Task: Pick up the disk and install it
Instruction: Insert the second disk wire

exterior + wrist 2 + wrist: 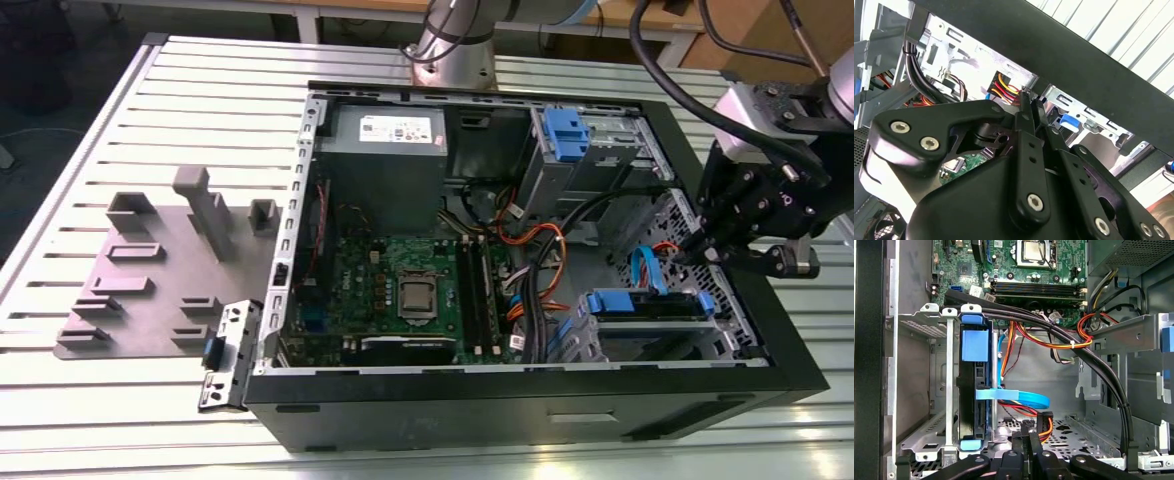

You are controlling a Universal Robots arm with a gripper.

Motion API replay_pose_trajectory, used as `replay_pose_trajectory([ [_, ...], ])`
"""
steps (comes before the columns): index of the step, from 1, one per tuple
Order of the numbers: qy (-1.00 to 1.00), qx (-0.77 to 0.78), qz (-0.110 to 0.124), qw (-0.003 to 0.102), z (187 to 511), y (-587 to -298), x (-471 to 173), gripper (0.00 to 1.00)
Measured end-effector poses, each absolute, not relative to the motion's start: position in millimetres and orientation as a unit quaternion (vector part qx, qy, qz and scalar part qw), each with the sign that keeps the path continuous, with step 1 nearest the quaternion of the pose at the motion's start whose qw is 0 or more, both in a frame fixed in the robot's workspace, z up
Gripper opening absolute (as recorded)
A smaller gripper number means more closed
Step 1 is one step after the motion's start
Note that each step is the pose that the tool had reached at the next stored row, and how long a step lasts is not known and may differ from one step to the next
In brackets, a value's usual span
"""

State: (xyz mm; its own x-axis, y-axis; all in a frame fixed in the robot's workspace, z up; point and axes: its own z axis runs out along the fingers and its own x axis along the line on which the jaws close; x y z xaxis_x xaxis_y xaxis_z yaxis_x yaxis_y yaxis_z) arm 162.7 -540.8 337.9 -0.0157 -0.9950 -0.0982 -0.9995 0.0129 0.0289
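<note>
Inside the open computer case (534,400), the disk (974,390) sits in its drive cage (929,390) while the end effector (1026,432), pressed together on a cable, hovers just beside it.

Evenly lit indoor scene, no harsh glare.
Computer case (534,400) interior falls into shadow; the slatted counter (80,420) looks bright; nearby arm parts appear slightly soft.

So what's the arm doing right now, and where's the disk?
Gripper shut on a cable, inside the computer case. Disk seated in the drive cage. Cable bundle overhead.
</note>
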Motion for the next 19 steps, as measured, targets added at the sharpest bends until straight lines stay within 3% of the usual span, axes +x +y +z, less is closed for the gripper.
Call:
replay_pose_trajectory([
  [19, 0.711, -0.701, 0.044, 0.026, 338, -547, 152, 0.16],
])
